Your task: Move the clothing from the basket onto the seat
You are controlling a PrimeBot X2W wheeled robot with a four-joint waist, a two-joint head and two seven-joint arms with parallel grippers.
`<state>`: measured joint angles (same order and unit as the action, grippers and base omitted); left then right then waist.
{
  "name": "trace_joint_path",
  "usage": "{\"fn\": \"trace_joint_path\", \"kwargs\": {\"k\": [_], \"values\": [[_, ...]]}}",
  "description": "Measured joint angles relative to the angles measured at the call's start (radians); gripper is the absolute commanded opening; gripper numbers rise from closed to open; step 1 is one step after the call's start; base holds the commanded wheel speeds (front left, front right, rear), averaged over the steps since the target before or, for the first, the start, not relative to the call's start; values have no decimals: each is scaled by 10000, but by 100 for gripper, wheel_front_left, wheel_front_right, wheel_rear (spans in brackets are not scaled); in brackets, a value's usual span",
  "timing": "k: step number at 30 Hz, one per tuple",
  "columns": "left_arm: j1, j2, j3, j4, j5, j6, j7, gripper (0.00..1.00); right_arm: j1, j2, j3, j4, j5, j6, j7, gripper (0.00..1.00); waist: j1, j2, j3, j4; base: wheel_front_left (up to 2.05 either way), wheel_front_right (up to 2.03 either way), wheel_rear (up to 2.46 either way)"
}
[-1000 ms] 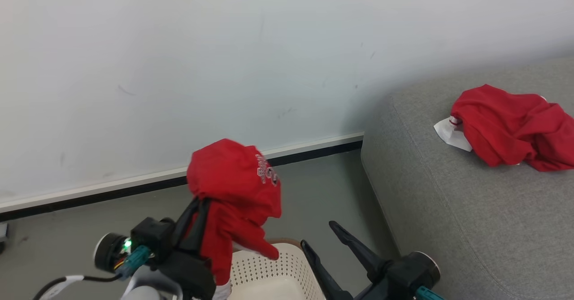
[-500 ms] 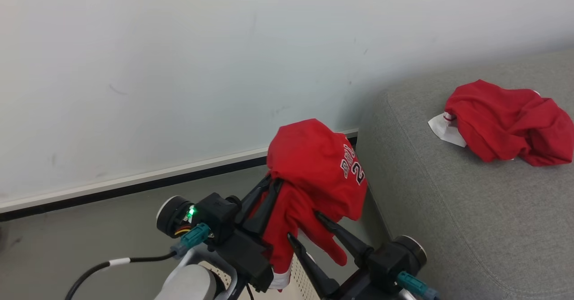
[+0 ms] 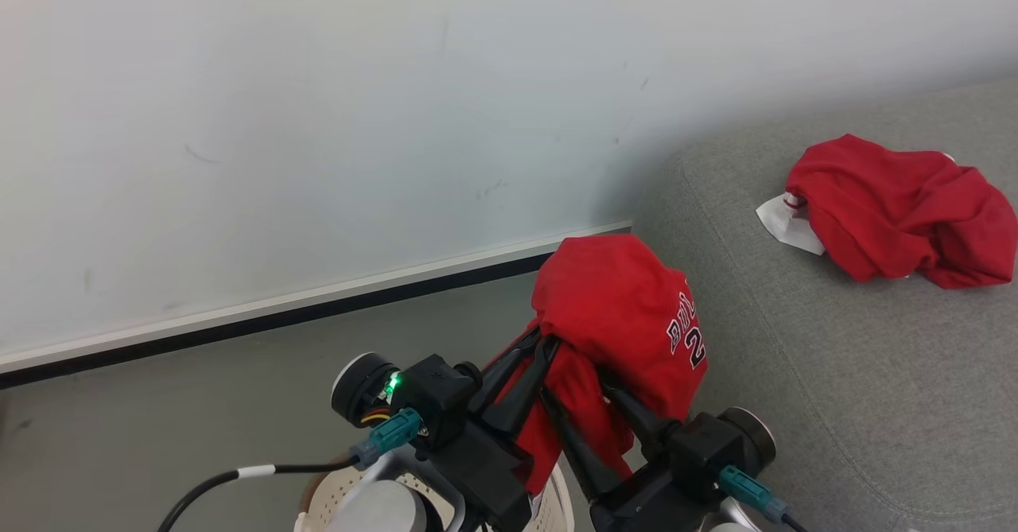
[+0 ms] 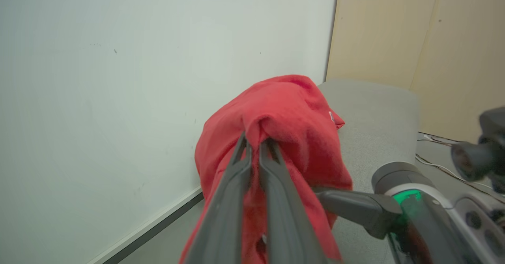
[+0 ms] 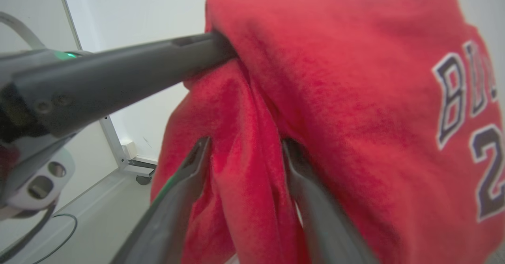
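Observation:
A red jersey (image 3: 620,309) with dark lettering hangs in the air between the basket (image 3: 314,500) and the seat (image 3: 795,373), draped over my left gripper (image 3: 539,339), which is shut on a fold of it (image 4: 256,139). My right gripper (image 3: 576,385) comes up from below, its fingers apart on either side of the hanging fold (image 5: 244,145). A second red garment (image 3: 899,214) with a white tag lies crumpled on the seat at the far right. The basket's inside is hidden behind my arms.
A pale wall with a white and black skirting (image 3: 318,309) runs behind the grey floor (image 3: 159,405). The seat's rounded corner (image 3: 676,198) stands close to the wall. A beige panel (image 4: 434,39) rises beyond the seat.
The left gripper has carried the jersey rightwards, up to the seat's edge. The right gripper's fingers, apart from the cloth a second ago, now straddle its hanging fold. The head camera has shifted a little.

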<state>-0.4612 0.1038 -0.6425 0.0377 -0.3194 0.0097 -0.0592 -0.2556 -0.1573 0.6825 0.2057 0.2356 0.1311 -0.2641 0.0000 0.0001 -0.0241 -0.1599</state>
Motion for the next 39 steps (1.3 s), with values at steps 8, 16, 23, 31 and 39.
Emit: {"fn": "trace_joint_path", "kwargs": {"k": [8, 16, 23, 31, 39], "values": [[-3, 29, -31, 42, -71, -40, -127, 0, -6, 54, -138, -125, 15, 0, 0, 0, 0, 0, 82, 32, 0, 0, 0], [9, 194, -17, 249, -128, -65, -343, 99, 16, 111, -378, -316, 100, 0, 0, 0, 0, 0, 106, 3, 0, 0, 0], [26, 360, -109, 372, 21, 4, -387, 100, 215, 155, -685, -405, 104, 0, 0, 0, 0, 0, 94, -12, 0, 0, 0], [19, 393, -165, 360, 17, 54, -337, 100, 220, 186, -1030, -491, 25, 0, 0, 0, 0, 0, 128, -82, 0, 0, 0], [-41, 654, -128, 288, 4, 82, -251, 100, 221, 234, -1509, -727, -107, 0, 0, 0, 0, 0, 271, -500, 0, 0, 0]]}}
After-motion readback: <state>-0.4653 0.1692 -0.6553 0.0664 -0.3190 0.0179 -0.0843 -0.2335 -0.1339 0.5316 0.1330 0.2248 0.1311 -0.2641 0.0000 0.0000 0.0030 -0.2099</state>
